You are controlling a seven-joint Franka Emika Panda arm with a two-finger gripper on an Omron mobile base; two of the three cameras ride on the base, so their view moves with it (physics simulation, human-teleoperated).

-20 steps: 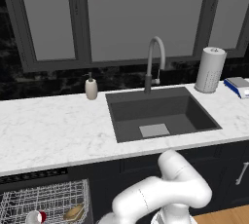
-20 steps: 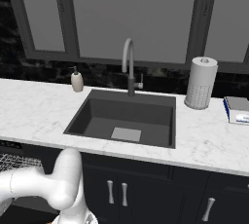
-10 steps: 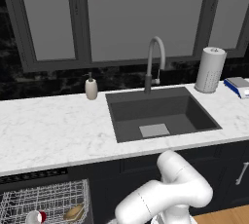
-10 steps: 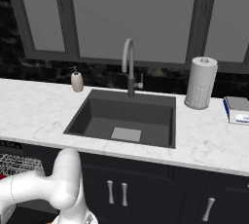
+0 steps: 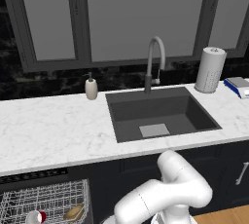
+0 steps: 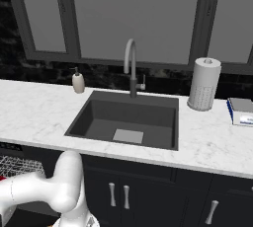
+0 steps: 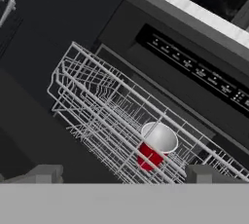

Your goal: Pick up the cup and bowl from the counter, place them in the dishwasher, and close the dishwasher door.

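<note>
Cup in left base view: cup [image 5: 38, 216] lies in the white wire rack [image 5: 46, 201] of the dishwasher [image 5: 44, 198], at about 7 o'clock in the picture, below the counter [image 5: 53, 130]. The bowl [image 5: 74, 213] sits in the rack just beside it, at the cup's 3 o'clock. The soap dispenser [image 5: 91, 87] stands on the counter at 11 o'clock from the sink [image 5: 158, 112].

Right base view: the rack [image 6: 15, 167] pokes in at 9 o'clock, under the counter edge [image 6: 34, 117]. My arm reaches down and off toward 8 o'clock.

Hand view: cup [image 7: 154, 146] lies tilted on the wires, white mouth facing 1 o'clock, red body toward 7 o'clock. The dishwasher's slotted black strip [image 7: 194, 69] runs from 12 o'clock toward 4 o'clock. The bowl I cannot make out here.

My gripper: gripper [image 7: 124, 174] hangs above the rack, fingers [image 7: 46, 173] spread wide and holding nothing; both tips stand clear of the cup.

Progress, as I judge it: cup and bowl are both racked, so the dishwasher door is what remains. I cannot see the door itself in these frames.

How the door will handle, my guess: a stiff, flat, fairly heavy panel hinged at the bottom. It will swing on an arc, not lift straight.

Where to take hold: I would push from under its free outer edge, far from the hinge, rather than pinch it.

Risk: the smooth panel may slide off my fingertips. The rack looks pulled out; if so, the door may be blocked by it.
</note>
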